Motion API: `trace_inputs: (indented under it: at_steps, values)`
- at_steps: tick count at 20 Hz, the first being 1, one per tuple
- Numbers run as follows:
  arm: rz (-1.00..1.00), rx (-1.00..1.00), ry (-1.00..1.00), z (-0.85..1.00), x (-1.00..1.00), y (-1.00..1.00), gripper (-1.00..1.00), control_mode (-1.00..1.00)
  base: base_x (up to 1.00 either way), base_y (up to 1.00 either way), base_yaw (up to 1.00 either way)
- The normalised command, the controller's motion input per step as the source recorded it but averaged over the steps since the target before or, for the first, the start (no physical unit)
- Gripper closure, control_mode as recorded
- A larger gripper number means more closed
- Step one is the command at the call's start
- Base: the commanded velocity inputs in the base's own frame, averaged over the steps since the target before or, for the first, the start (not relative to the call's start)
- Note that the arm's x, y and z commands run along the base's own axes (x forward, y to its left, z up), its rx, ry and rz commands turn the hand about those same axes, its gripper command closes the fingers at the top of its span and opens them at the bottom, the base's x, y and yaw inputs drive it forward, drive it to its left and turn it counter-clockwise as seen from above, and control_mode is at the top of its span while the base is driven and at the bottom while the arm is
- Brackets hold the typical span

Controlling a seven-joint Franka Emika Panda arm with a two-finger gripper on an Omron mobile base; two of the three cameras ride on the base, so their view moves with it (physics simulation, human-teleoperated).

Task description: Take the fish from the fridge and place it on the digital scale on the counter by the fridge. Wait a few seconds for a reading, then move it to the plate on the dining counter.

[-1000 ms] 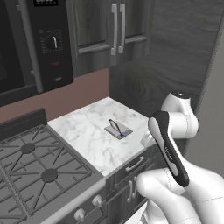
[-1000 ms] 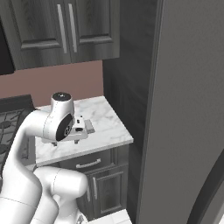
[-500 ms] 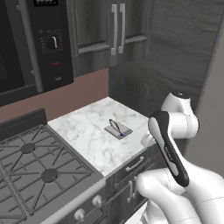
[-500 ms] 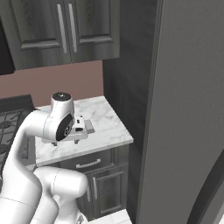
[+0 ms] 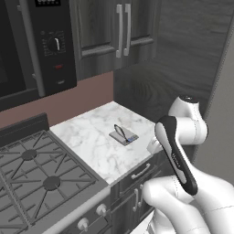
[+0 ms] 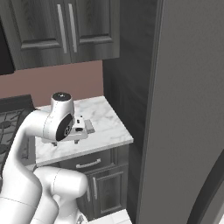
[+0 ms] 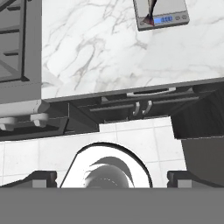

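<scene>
The dark slender fish (image 5: 120,132) lies on the digital scale (image 5: 124,136), a flat grey slab near the right end of the short marble counter (image 5: 91,135). In the hand view the fish's tail (image 7: 150,13) sits over the scale (image 7: 168,18), whose bluish strip faces me, at the top edge. My gripper (image 7: 113,177) is open, its fingertips (image 7: 41,177) wide apart with nothing between them. It hangs back from the counter's front edge (image 7: 131,87), well apart from the fish. The grey fridge (image 6: 188,113) stands right of the counter, its front closed.
A gas stove (image 5: 41,169) adjoins the counter on the left, with a black microwave (image 5: 32,45) above it. Dark upper cabinets (image 5: 119,27) hang over the counter. Drawer fronts with silver handles (image 6: 87,164) sit below the marble top. Pale floor tiles (image 7: 144,140) lie beneath my hand.
</scene>
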Motion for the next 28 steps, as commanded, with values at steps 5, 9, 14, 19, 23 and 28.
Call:
trace_inputs:
  at_steps: [5, 9, 14, 19, 23, 28]
  values:
    - [0.0, 0.0, 0.0, 0.0, 0.01, 0.0, -1.0, -1.0, 0.0, 0.0, 0.0]
    - [0.0, 0.0, 0.0, 0.0, 0.4, 0.01, -1.0, -1.0, 0.0, 0.0, 0.0]
    - [-0.03, 0.0, 0.02, 0.0, 0.97, 0.25, -1.0, -1.0, 0.0, 0.0, 0.0]
    - [-0.08, 0.0, 0.03, 0.0, 1.0, 0.43, -1.0, -1.0, 0.0, 0.0, 0.0]
    - [-0.1, 0.0, 0.02, 0.0, 1.0, 0.53, -1.0, -1.0, 0.0, 0.0, 0.0]
    - [-0.1, 0.0, 0.03, 0.0, 1.0, 0.24, -1.0, -1.0, 0.0, 0.0, 0.0]
